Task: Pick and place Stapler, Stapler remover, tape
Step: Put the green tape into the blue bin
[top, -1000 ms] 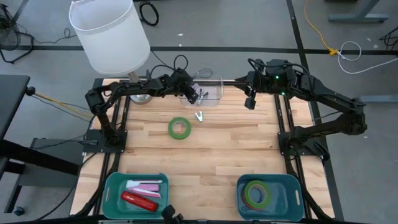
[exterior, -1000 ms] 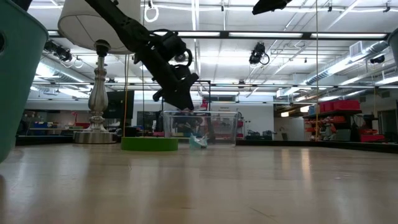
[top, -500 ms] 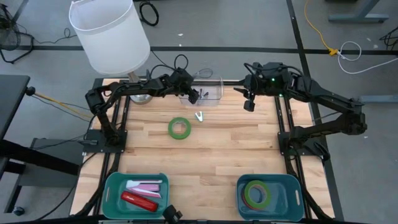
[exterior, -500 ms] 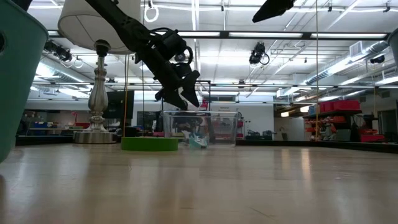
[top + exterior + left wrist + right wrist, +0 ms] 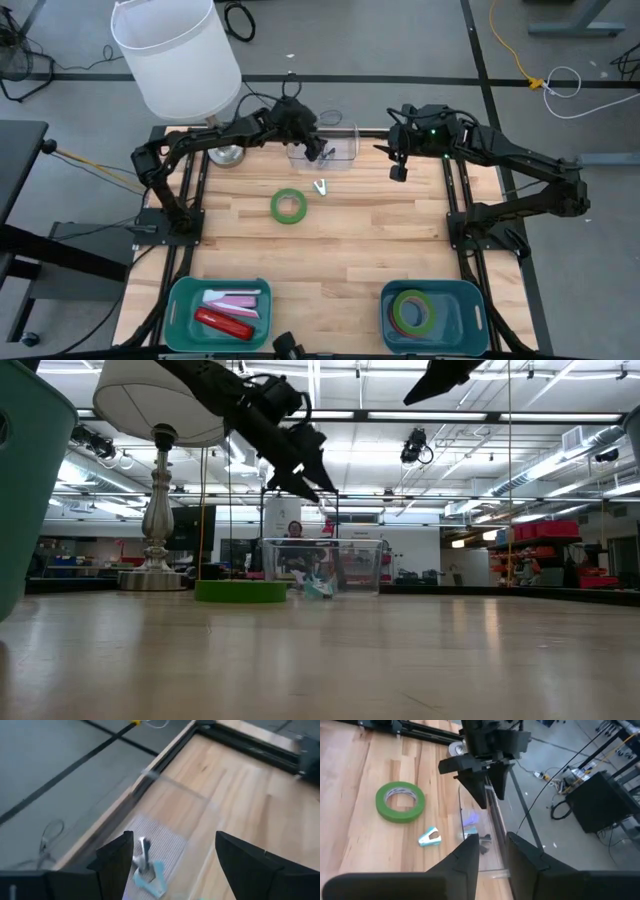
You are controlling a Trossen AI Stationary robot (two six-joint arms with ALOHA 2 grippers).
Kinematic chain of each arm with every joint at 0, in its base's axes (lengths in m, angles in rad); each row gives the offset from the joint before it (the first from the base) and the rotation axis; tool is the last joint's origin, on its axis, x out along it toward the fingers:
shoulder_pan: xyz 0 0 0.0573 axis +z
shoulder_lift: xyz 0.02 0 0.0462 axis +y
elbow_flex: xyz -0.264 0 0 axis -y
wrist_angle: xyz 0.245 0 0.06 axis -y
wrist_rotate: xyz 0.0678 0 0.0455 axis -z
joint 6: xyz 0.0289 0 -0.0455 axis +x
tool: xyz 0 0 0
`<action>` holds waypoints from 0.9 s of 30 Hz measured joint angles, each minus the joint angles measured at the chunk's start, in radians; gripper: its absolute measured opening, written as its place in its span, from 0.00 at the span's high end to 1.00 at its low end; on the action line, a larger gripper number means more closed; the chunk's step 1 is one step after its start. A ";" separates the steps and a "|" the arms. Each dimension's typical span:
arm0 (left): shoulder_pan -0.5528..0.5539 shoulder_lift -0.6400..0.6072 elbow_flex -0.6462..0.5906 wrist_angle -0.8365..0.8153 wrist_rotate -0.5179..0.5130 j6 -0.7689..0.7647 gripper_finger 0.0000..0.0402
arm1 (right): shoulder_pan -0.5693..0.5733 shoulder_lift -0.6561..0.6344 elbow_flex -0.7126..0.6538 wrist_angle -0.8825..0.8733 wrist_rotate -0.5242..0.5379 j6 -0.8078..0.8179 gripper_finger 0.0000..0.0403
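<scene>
Left gripper [image 5: 318, 152] above the clear box [image 5: 340, 146] at the desk's far edge, jaws released (empty); right gripper [image 5: 397, 171] nearby, jaws narrowly parted; green tape [image 5: 288, 206] mid-desk

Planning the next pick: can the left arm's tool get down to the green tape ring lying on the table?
Probably yes. The left tool hangs open and empty above the clear box, and the green tape ring lies flat on bare wood close by, nothing on it. The stapler remover sits beside it, apart.

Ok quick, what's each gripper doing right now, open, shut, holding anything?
Left gripper: open, holding nothing, raised over the clear box.
Right gripper: fingers slightly apart, holding nothing, in the air beside that box.
</scene>
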 joint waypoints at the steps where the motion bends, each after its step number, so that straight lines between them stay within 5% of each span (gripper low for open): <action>1: -0.003 0.000 0.025 -0.021 0.010 0.013 0.30 | 0.000 0.000 0.000 0.006 0.000 0.000 0.76; 10: -0.058 -0.001 0.182 -0.135 0.043 0.202 0.30 | 0.000 0.000 0.000 0.024 0.000 0.010 0.76; 22: -0.076 0.000 0.189 -0.208 0.043 0.227 0.30 | 0.000 0.000 0.000 0.024 0.000 0.010 0.76; 27: -0.105 0.000 0.189 -0.259 0.124 0.229 0.30 | 0.000 0.000 0.000 0.023 0.000 0.011 0.76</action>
